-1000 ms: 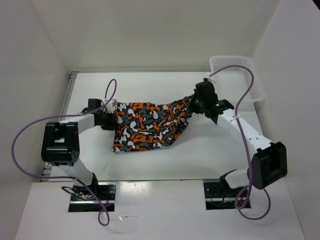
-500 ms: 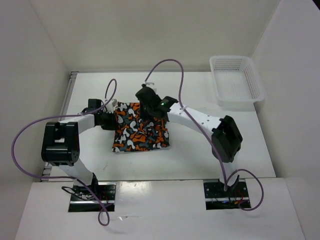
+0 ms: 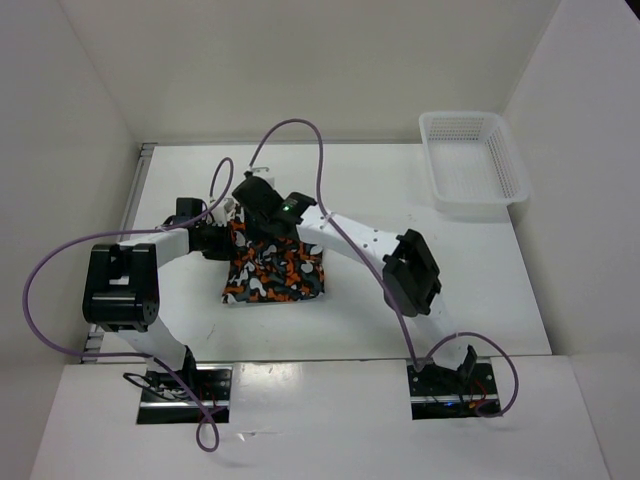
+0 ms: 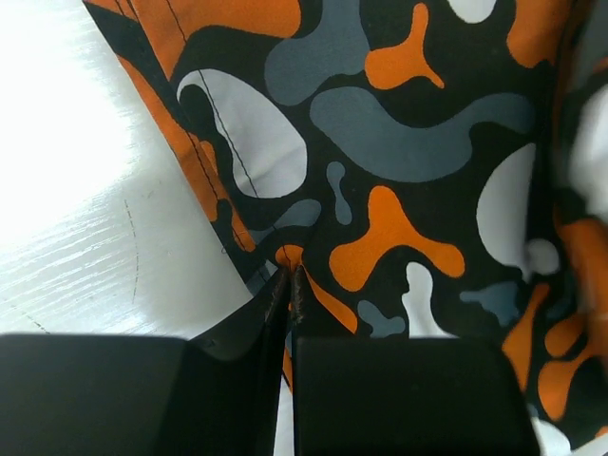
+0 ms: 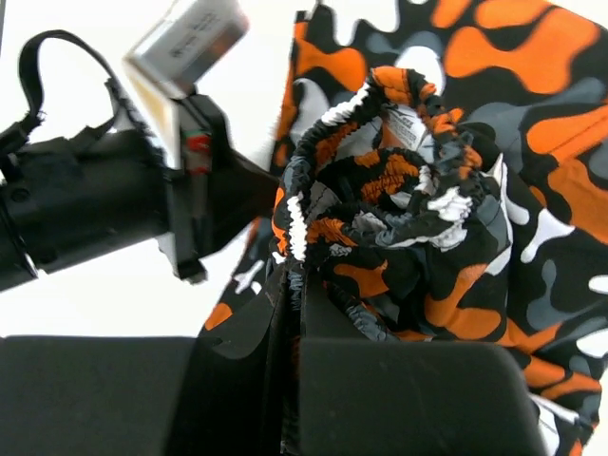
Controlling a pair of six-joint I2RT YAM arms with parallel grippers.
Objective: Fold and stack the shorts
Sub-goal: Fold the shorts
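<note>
The camouflage shorts lie doubled over on the table's left half. My left gripper is shut on their left edge, and the left wrist view shows the hem pinched between its jaws. My right gripper is shut on the bunched elastic waistband and holds it over the shorts' left end, right beside the left gripper. The rest of the fabric spreads flat below it.
A white mesh basket stands at the back right corner. White walls close in the table at the left, back and right. Purple cables loop above both arms.
My right gripper has carried the waistband from the right end leftward across the shorts, folding them over to about half their width. My left gripper has stayed in place, shut on the left edge.
</note>
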